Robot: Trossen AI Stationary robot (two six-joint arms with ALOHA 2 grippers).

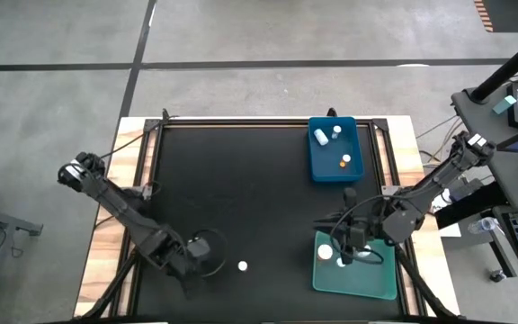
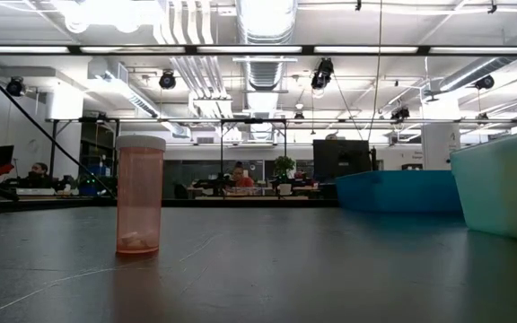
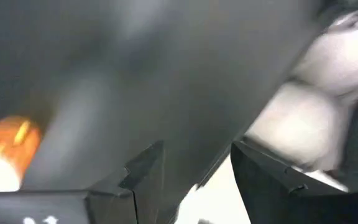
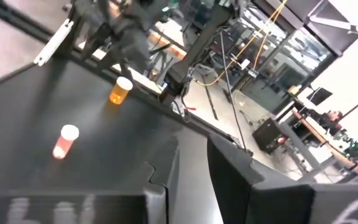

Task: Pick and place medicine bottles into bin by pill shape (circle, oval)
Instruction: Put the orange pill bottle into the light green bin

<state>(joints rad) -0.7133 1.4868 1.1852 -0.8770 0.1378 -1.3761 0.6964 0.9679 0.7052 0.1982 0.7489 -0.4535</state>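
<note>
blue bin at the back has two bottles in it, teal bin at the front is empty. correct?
Not quite. The blue bin holds three bottles, and the teal bin isn't empty: the high view shows white-capped bottles inside it, beside the right gripper.

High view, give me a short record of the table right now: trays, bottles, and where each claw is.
blue tray: far side of the table, right of centre, holds three bottles
teal tray: near right corner, white-capped bottles at its left end
loose bottle: upright on the black mat, near edge, apart from both trays
left claw: low over the mat beside the loose bottle, empty
right claw: over the teal tray's left end
</note>
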